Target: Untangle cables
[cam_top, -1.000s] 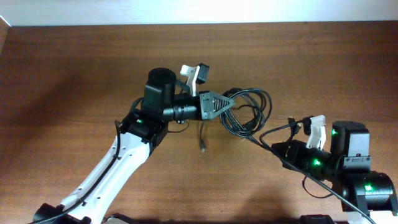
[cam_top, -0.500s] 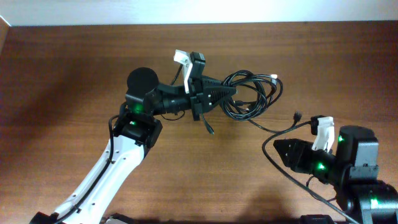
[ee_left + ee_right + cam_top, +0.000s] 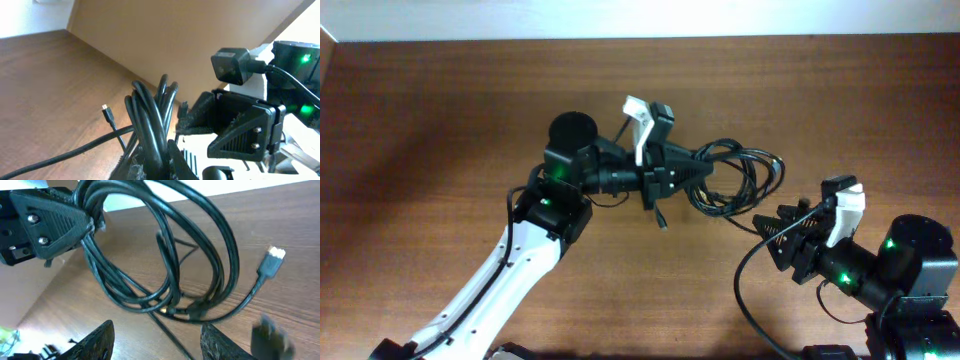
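Left gripper [image 3: 701,172] clenched on cables [image 3: 150,125].
The looped bundle juts from its tip, just before the right gripper [image 3: 775,232], whose fingers stand spread, grasping nothing.

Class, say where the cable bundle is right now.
In the overhead view the cable bundle is right of centre, clamped in the left gripper, with the open right gripper just below and right of it.

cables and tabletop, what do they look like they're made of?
Cables: black rubbery or plastic jacket, smooth with a slight sheen; they bend in soft loops. One plug has a silvery tip, likely metal. Table: brown wood or wood-look laminate, matte; grain streaks show, but I can't tell which.
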